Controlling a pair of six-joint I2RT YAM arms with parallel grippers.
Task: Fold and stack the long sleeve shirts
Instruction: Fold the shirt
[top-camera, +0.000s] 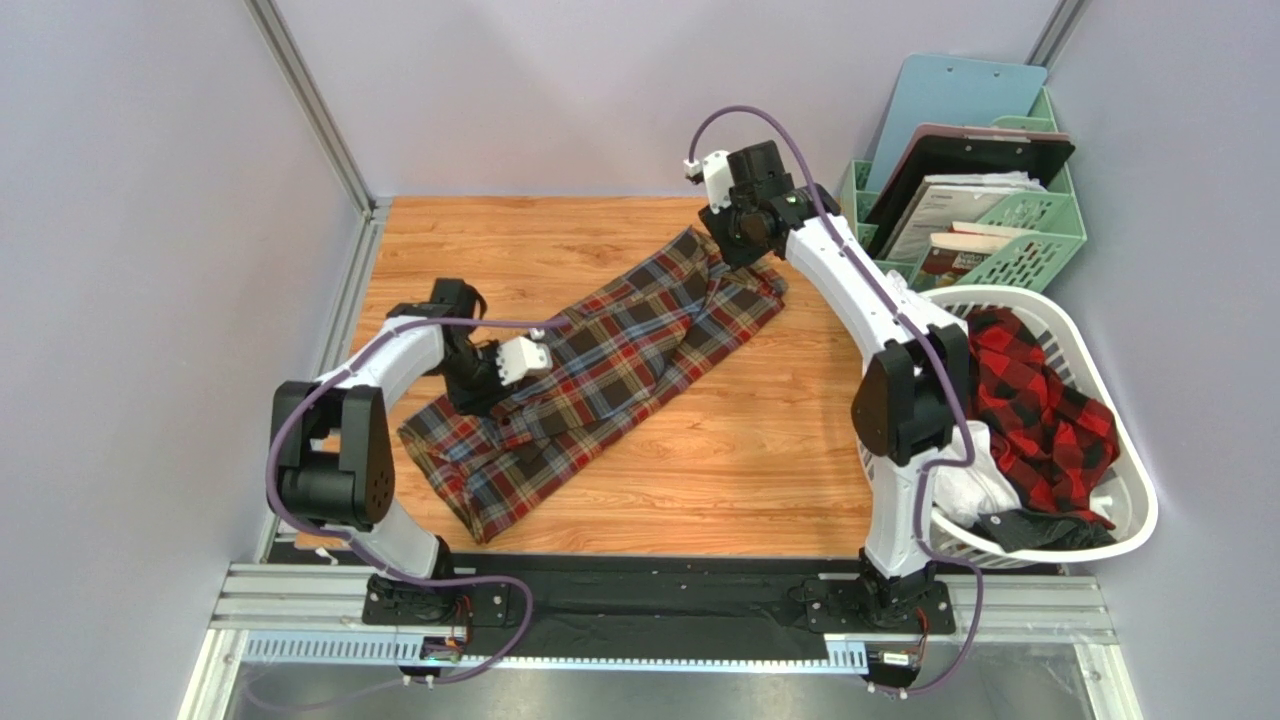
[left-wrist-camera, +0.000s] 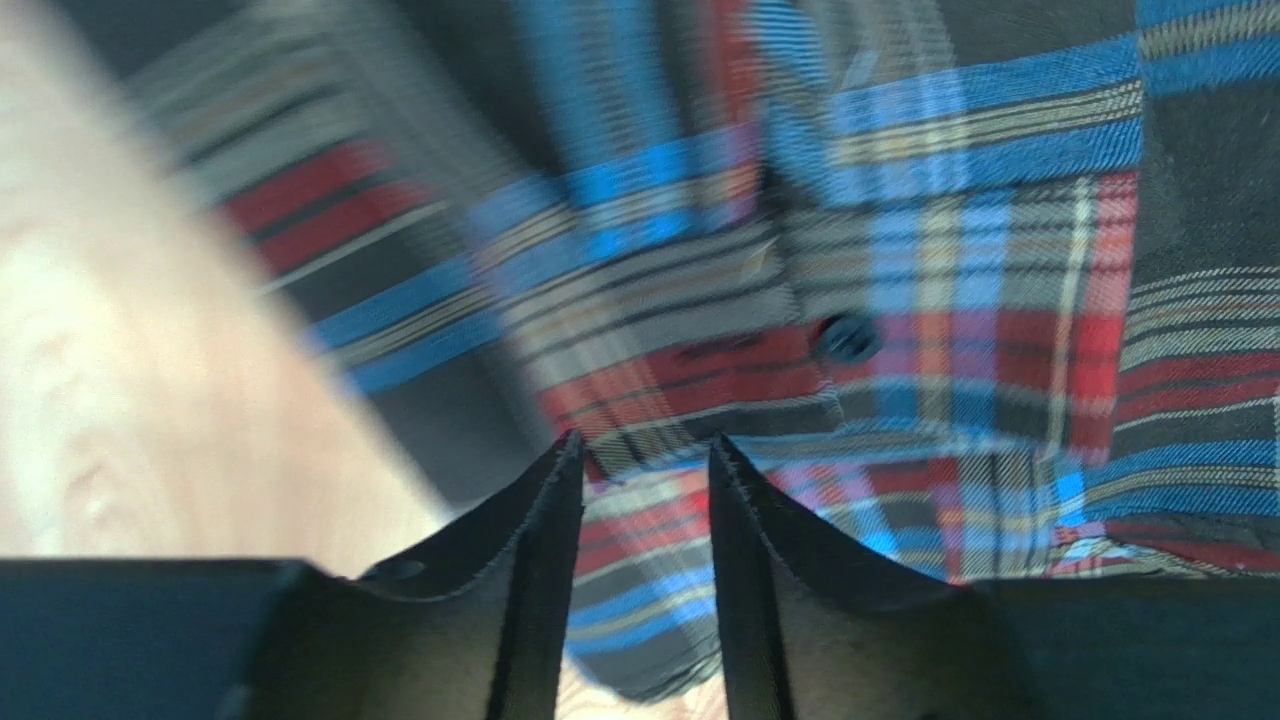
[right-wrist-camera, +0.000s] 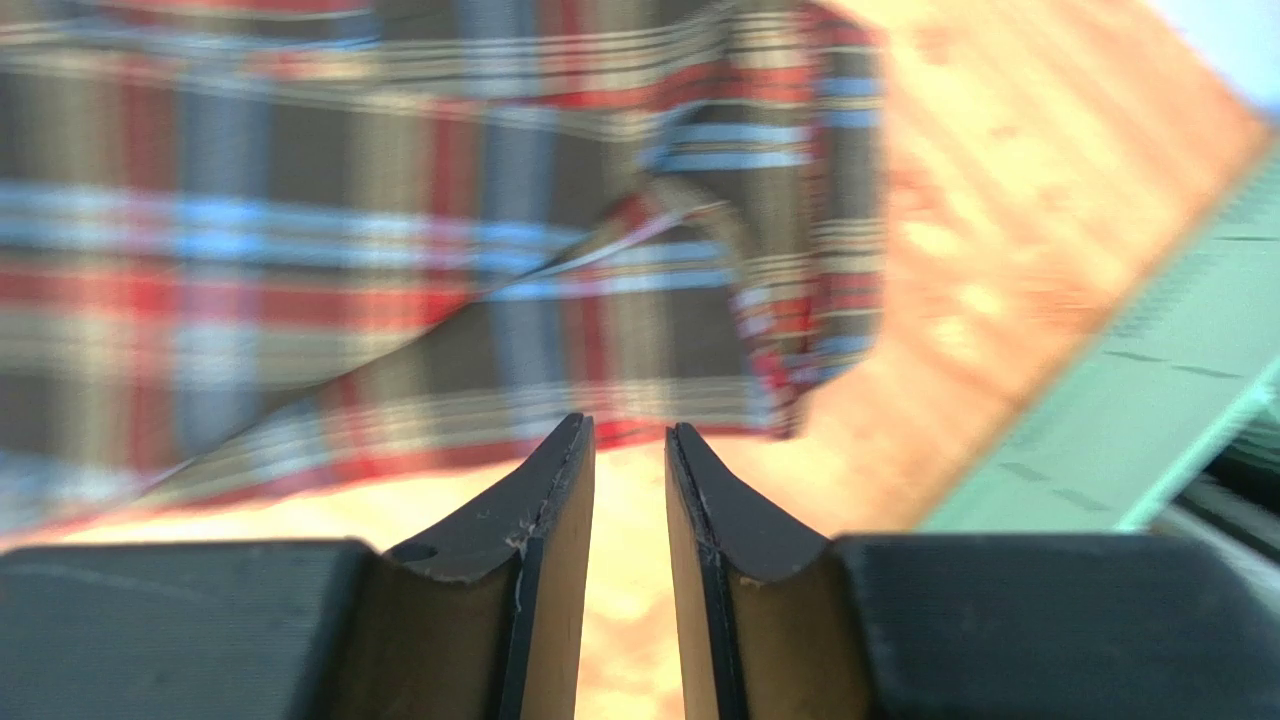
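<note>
Our right gripper (right-wrist-camera: 628, 428) is narrowly open, empty, at the 1 o'clock end of the tartan shirt (top-camera: 631, 353); whether the left gripper (left-wrist-camera: 643, 443) holds cloth, we cannot tell. A missed edge may bunch the fold.

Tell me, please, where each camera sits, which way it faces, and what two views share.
Top external: above and behind the robot, facing down on the table, the tartan shirt and the basket; the left arm and right arm show whole.
Left wrist: on the left arm, facing along the left claw at the shirt's button.
Right wrist: on the right arm, facing past the right claw at the shirt's edge, bare table and the green organizer.
Shared: all three show the tartan shirt and the wooden table.
</note>
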